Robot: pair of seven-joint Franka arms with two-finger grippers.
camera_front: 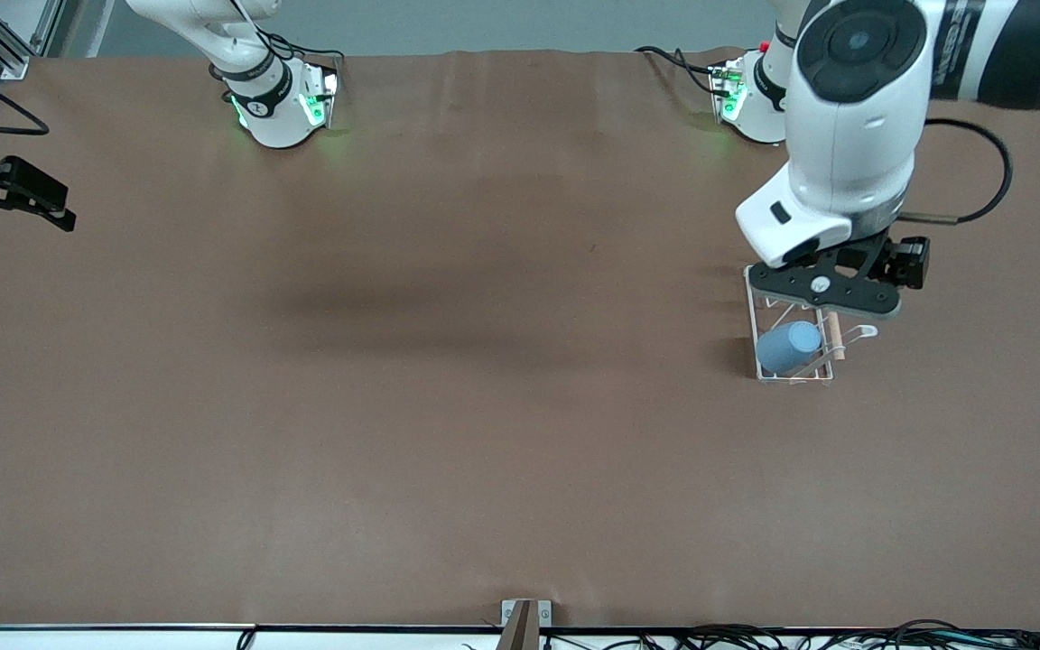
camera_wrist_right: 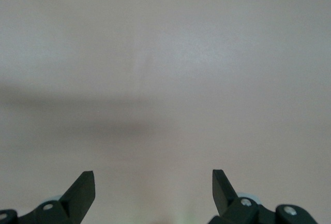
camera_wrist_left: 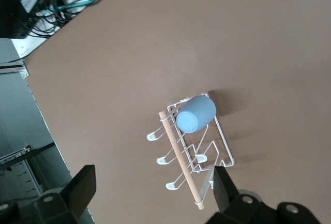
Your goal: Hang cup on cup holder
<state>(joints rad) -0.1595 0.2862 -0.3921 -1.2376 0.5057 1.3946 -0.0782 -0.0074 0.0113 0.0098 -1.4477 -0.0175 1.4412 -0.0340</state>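
The small light-blue plastic cup (camera_front: 789,347) is hanging on the white wire cup holder (camera_front: 791,372); the left gripper (camera_wrist_left: 152,188) is hovering above with fingers apart, while the right gripper (camera_wrist_right: 153,190) is waiting, likewise spread.

The cup (camera_front: 789,348) is a plain light blue, matte and unpatterned, with its bottom a shade paler in the left wrist view (camera_wrist_left: 196,114). The cup holder (camera_front: 793,343) is white wire, topped by a light wooden rod (camera_wrist_left: 180,158) of pale tan. The table (camera_front: 448,379) is covered in a flat, uniform brown with soft darker shadows across it. The left gripper (camera_front: 831,291) is black beneath a white arm, and the right gripper (camera_front: 5,194) is black too. Both arm bases (camera_front: 281,99) are white with green glowing lights
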